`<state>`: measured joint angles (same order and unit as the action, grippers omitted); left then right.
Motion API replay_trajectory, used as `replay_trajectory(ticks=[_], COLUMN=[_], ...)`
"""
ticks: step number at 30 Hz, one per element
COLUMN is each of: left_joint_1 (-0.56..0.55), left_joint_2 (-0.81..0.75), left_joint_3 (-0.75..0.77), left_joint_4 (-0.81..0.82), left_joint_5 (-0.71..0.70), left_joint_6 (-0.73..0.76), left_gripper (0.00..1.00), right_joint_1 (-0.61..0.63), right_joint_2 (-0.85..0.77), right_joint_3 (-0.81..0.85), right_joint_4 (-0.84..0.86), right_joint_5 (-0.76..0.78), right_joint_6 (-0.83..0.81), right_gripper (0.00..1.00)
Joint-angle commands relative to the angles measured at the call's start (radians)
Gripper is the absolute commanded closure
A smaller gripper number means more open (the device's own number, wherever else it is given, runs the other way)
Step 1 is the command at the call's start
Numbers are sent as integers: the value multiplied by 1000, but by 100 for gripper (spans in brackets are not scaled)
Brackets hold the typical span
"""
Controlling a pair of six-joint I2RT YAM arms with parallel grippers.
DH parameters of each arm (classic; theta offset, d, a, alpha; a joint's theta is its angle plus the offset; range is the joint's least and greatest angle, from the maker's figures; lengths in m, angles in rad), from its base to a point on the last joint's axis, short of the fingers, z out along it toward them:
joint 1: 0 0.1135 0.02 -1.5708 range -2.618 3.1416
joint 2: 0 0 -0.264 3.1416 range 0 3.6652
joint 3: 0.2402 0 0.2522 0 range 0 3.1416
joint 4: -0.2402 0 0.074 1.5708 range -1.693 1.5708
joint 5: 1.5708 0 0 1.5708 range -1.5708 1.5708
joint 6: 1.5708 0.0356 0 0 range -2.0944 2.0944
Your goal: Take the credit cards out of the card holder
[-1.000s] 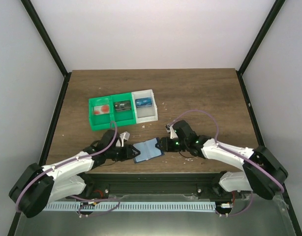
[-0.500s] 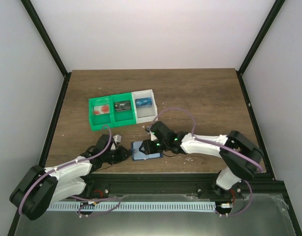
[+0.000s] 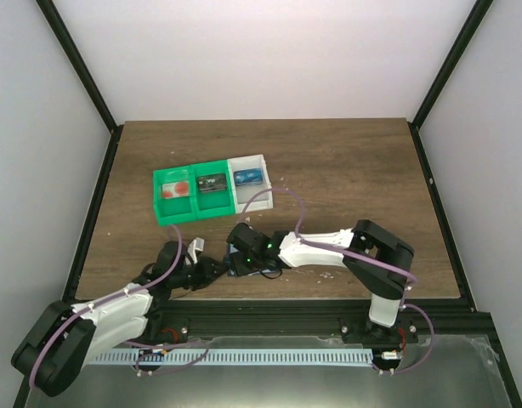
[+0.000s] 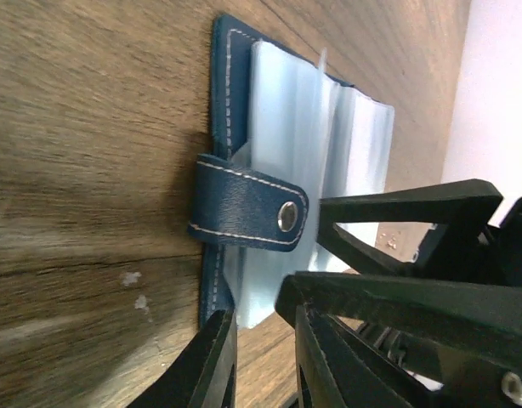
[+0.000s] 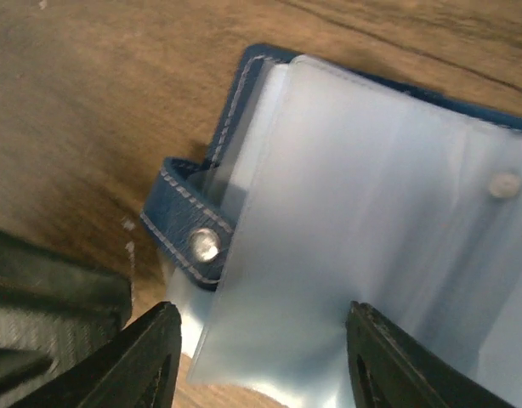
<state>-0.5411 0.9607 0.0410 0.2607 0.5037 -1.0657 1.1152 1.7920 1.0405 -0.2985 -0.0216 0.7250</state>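
Note:
The card holder (image 4: 244, 212) lies open on the wood, a blue wallet with clear pockets (image 5: 371, 221) and a snap strap (image 5: 189, 238); in the top view only its edge (image 3: 254, 270) shows under the arms. My left gripper (image 4: 261, 357) (image 3: 213, 269) has its jaws narrowly apart at the holder's near corner. My right gripper (image 5: 261, 357) (image 3: 242, 255) stands open, its fingers (image 4: 397, 297) straddling a clear pocket sheet. Three credit cards sit in the tray: red-spotted (image 3: 176, 189), dark (image 3: 212, 182), blue (image 3: 248, 177).
The green-and-white three-compartment tray (image 3: 195, 212) stands behind the holder, left of centre. The table's front edge (image 3: 269, 297) runs just below both grippers. The two grippers are nearly touching over the holder.
My right gripper has swung left across the holder and opened wider. The left gripper's jaws have narrowed at the holder's left corner. The holder has shifted a little left.

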Motion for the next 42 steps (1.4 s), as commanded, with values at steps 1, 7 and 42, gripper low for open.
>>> replay_trajectory(ticks=[1,7,42], left_joint_1=[6,4,-123], left_joint_2=[-17,-12,372], left_joint_3=[-4,9,51], left_joint_4=[65,128,421], left_joint_5=[37,70,-40], left_joint_6=[-23,-31,-101], left_gripper=[77,72,68], right_joint_1=[11,10,0], right_joint_2=[33,-62,-154], right_joint_3=[11,-108,-313], right_joint_4=[-74,60,304], right_joint_5=[109,106,46], right_joint_6=[28,61,99], right_gripper=[52,68,79])
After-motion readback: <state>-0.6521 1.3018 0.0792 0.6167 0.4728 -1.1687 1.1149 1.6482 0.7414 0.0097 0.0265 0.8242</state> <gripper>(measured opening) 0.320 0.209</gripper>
